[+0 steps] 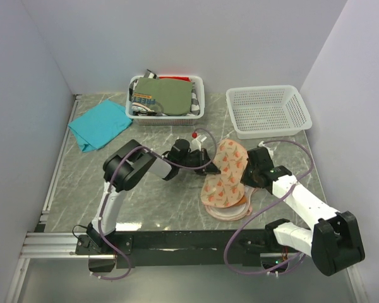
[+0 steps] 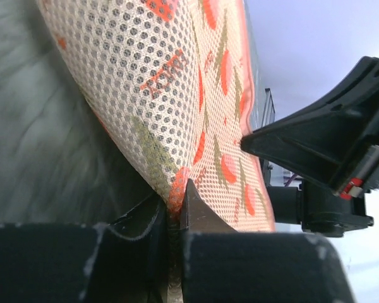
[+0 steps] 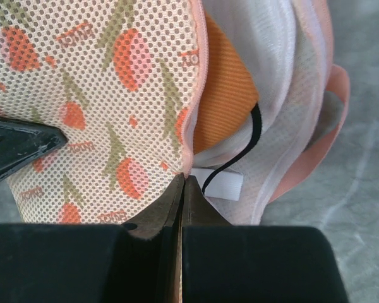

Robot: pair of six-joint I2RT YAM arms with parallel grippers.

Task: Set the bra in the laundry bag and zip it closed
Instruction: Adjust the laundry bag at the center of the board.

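The laundry bag point(image 1: 226, 180), a pinkish mesh case with orange-red print, lies mid-table with its upper half raised. My left gripper point(image 1: 205, 161) is shut on that half's left edge, pinching the mesh point(image 2: 177, 82) between its fingertips point(image 2: 191, 205). My right gripper point(image 1: 246, 177) is shut on the pink rim of the opposite edge point(image 3: 192, 126). Inside the opening, the right wrist view shows the rust-orange bra point(image 3: 221, 95) with a thin dark strap point(image 3: 256, 132) against the white lining. From above, only an edge of the bra shows from under the raised half.
A white basket point(image 1: 199, 101) holding folded clothes stands at the back centre. An empty white mesh basket point(image 1: 268, 110) is at the back right. A teal cloth point(image 1: 100, 124) lies at the back left. Walls close in on three sides.
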